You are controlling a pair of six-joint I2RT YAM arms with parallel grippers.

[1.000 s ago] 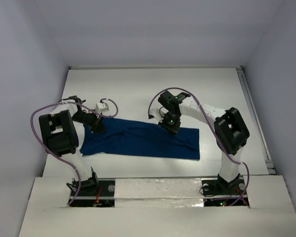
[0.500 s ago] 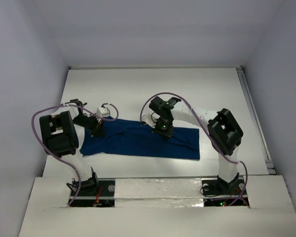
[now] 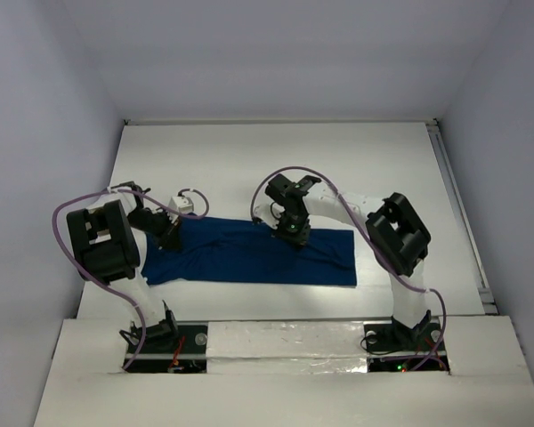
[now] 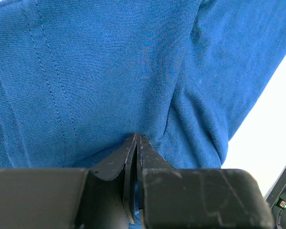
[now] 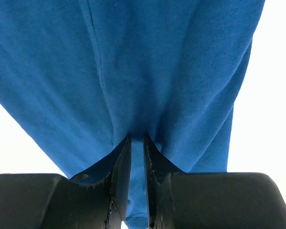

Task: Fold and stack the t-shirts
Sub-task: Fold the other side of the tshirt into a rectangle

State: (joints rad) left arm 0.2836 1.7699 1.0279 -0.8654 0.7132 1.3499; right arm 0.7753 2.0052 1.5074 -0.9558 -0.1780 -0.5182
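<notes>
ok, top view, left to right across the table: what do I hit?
left arm elbow → left gripper → right gripper → right arm elbow. The t-shirt spans both grippers, so it is left unplaced.

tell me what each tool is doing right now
left tool: shut on the t-shirt
right tool: jaws slightly apart with t-shirt cloth between them; whether it grips cannot be told

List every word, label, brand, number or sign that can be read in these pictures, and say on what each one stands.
None can be read.
The t-shirt shows only plain blue cloth in all three views, with no print in sight.
The arms, seen from above, are too small to show any label.
</notes>
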